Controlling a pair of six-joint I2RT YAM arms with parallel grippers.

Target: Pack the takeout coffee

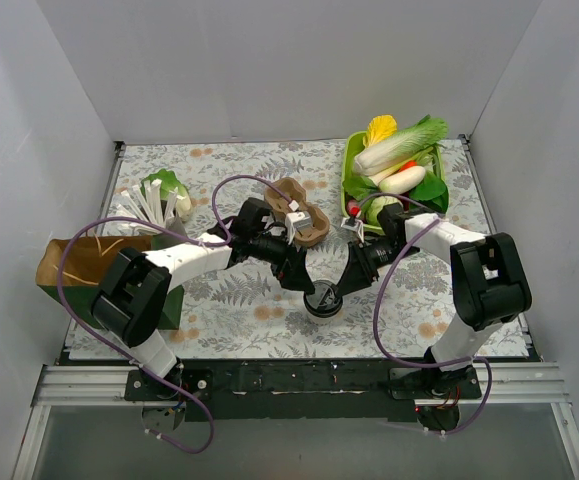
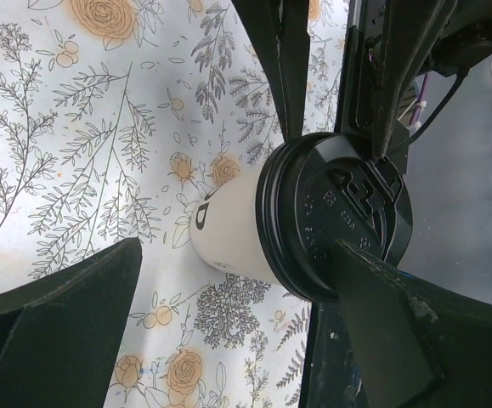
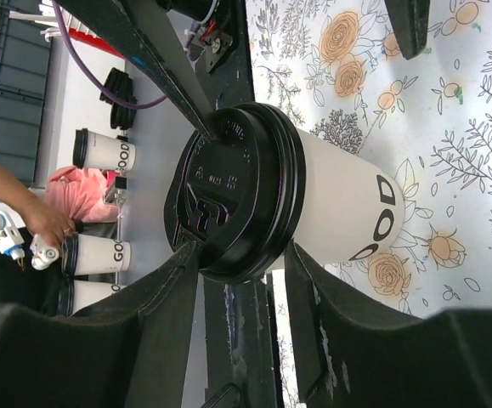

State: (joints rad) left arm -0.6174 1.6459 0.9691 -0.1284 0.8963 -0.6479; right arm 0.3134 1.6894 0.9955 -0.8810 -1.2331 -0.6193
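Right jaws pinch the rim of the lid point(image 3: 229, 187) on the coffee cup point(image 3: 347, 204); left jaws gape wide astride it. Grasping stage, I'd say: next, the right jaws open again.

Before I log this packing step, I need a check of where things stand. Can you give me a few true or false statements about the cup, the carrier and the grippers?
1. The cup stands upright with its lid on. True.
2. The cup sits in the carrier. False: it stands on the table, and the carrier lies apart, farther back.
3. Both grippers are at the cup. True.
4. The left gripper is shut. False: its fingers are wide apart, and only one of them is against the lid.
5. The right gripper has the lid's edge between its fingers. True.
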